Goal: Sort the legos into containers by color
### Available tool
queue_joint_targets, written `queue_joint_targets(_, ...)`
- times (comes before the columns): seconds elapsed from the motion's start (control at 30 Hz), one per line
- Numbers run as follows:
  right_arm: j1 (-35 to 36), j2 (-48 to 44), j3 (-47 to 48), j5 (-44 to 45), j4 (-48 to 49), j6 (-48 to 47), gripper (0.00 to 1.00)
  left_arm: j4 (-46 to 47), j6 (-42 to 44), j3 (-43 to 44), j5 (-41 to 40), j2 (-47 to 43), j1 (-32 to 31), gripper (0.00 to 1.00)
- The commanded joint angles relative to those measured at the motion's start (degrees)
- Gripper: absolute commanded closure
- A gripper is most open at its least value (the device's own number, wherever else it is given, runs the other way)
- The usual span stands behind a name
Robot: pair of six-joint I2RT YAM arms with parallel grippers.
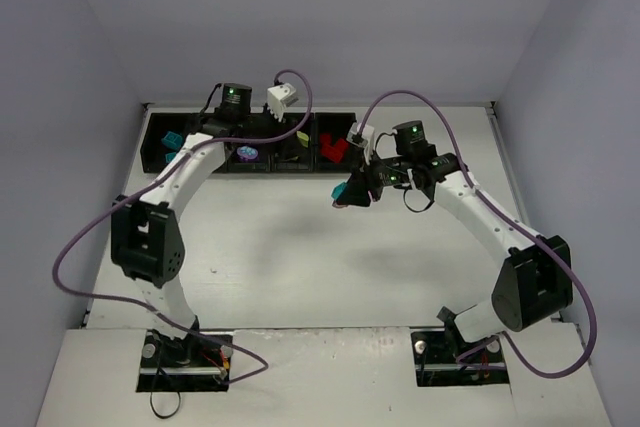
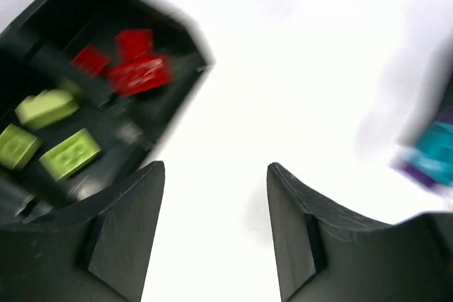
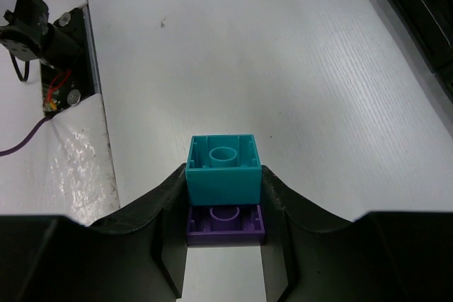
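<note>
Left arm [image 1: 150,237] rises from its base w/ the elbow out to the left, forearm reaching back over the containers [image 1: 158,127]. Its wrist sits above the middle of the row. Left gripper [image 2: 216,224] has its fingers [image 2: 120,231] spread apart w/ nothing btwn them, only bare table [image 1: 270,247] beyond. That wrist view is blurred. It shows 2 bins at upper left, w/ red bricks [image 2: 138,68] in 1 and lime bricks [image 2: 46,107] in the next.

Right arm [image 1: 500,237] bends in from the right, forearm pointing left toward centre. Right gripper [image 3: 224,178] is clamped on a teal brick [image 3: 223,167], 1 finger on each side. A purple brick [image 3: 225,224] is joined to it on the palm side, also btwn the fingers. This 2-brick stack is held off the table, outside the bins, just in front of the red end of the row.

Top view also shows a teal piece [image 1: 172,139] in the leftmost bin and a purple piece [image 1: 248,154] in a middle bin.

Table is white w/ a faint grain. Pale grey-lavender walls [image 1: 60,97] close it in on 3 sides. Purple cables [image 1: 75,247] loop off both arms. A green light [image 1: 232,97] glows on each wrist. Any markings are too small to read.
</note>
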Motion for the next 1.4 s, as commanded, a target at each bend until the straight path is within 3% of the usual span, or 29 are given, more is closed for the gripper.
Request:
queue_joint_targets(0.0,-0.22,-0.07,4.14,-7.05,2.32,-2.22,1.0,-4.24,5.22,-0.25,15.05,-8.68,-1.9,0.47)
queue_joint_targets(0.13,0.13,0.72,5.37,-12.69,2.32,-3.45,1.0,-11.89,10.85,-3.06,20.24,-14.3,-4.54,0.46)
queue_joint_targets(0.27,1.44,0.81,5.72,-15.16,2.15,-4.77,0.98,-13.13,10.86,-7.01,23.05,-17.82,-5.68,0.44)
queue_joint_targets(0.57,4.96,0.9,6.16,-15.16,2.15,-5.03,0.97,-13.32,10.33,-9.92,20.86,-20.73,-10.69,0.4)
queue_joint_targets(0.93,6.81,0.28,5.9,-14.37,1.97,-4.95,0.97,-11.99,9.18,-9.83,19.72,-19.94,-11.14,0.4)
queue_joint_targets(1.37,6.9,-0.33,4.85,-13.84,1.97,-5.47,0.96,-21.92,15.68,-5.44,23.23,-16.43,-10.96,0.65)
